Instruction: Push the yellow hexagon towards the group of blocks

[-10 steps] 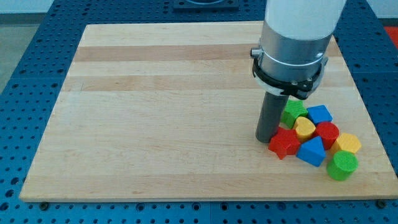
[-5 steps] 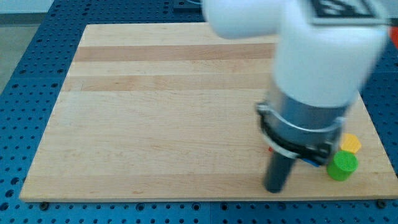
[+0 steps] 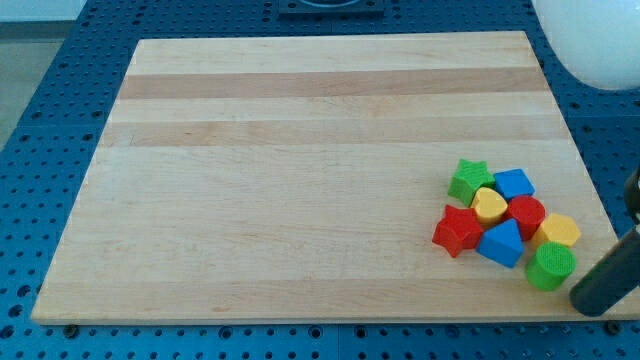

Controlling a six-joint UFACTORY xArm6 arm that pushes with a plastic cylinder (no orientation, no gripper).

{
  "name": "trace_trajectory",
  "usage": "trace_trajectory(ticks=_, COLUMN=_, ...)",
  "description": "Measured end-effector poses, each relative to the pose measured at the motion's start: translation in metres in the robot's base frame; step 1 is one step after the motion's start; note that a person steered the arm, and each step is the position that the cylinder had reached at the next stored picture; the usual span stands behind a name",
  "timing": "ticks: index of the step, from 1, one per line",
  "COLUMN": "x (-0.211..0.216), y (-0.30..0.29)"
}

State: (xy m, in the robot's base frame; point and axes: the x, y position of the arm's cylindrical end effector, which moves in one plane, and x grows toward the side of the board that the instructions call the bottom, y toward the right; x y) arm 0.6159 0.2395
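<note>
The yellow hexagon (image 3: 559, 231) lies at the view's lower right, touching the right side of a tight group of blocks. The group holds a green star (image 3: 469, 180), a blue block (image 3: 514, 184), a yellow heart (image 3: 489, 206), a red cylinder (image 3: 526, 215), a red star (image 3: 457, 231), a blue triangle (image 3: 501, 243) and a green cylinder (image 3: 550, 266). My dark rod comes in from the right edge at a slant. My tip (image 3: 586, 304) sits just right of and below the green cylinder, at the board's bottom right corner.
The wooden board (image 3: 300, 150) lies on a blue perforated table (image 3: 40, 120). A white part of the arm (image 3: 590, 40) shows in the view's top right corner.
The arm has swung from over the blocks' left side down and to the right. The whole group is now uncovered. The blocks have stayed in place.
</note>
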Motion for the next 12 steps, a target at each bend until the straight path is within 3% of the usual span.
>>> trace_trajectory(ticks=4, x=-0.046, y=0.005)
trace_trajectory(ticks=12, x=-0.070, y=0.037)
